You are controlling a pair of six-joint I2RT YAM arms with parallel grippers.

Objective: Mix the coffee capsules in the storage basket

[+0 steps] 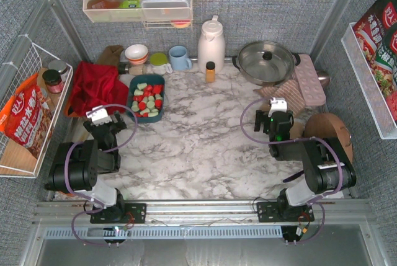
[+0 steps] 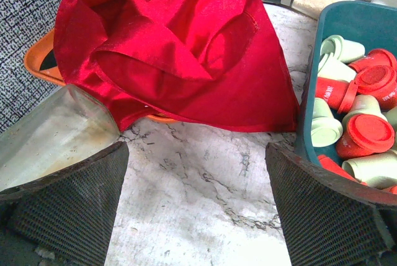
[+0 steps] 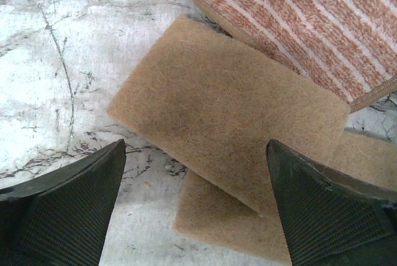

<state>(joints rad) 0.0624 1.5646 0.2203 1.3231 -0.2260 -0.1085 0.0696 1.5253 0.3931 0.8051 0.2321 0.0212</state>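
Observation:
The dark teal storage basket [image 1: 133, 101] stands at the table's back left, filled with red and pale mint coffee capsules [image 1: 147, 98]. In the left wrist view its wall [image 2: 310, 86] and several capsules [image 2: 363, 134] show at the right edge. My left gripper [image 1: 107, 120] hangs open just left of and nearer than the basket, its fingers [image 2: 74, 210] apart over bare marble, nothing between them. My right gripper [image 1: 277, 114] is open at the right side of the table, its fingers [image 3: 68, 210] spread above two tan fibre pads [image 3: 229, 111].
A red cloth [image 2: 180, 49] lies heaped left of the basket on an orange dish [image 2: 40, 64]. A striped towel [image 3: 316, 24], pot [image 1: 267, 61], white jug [image 1: 211, 43], amber bottle [image 1: 210, 71], mugs [image 1: 180, 57] and pink tray [image 1: 309, 79] line the back and right. Wire baskets [image 1: 25, 111] hang on the walls.

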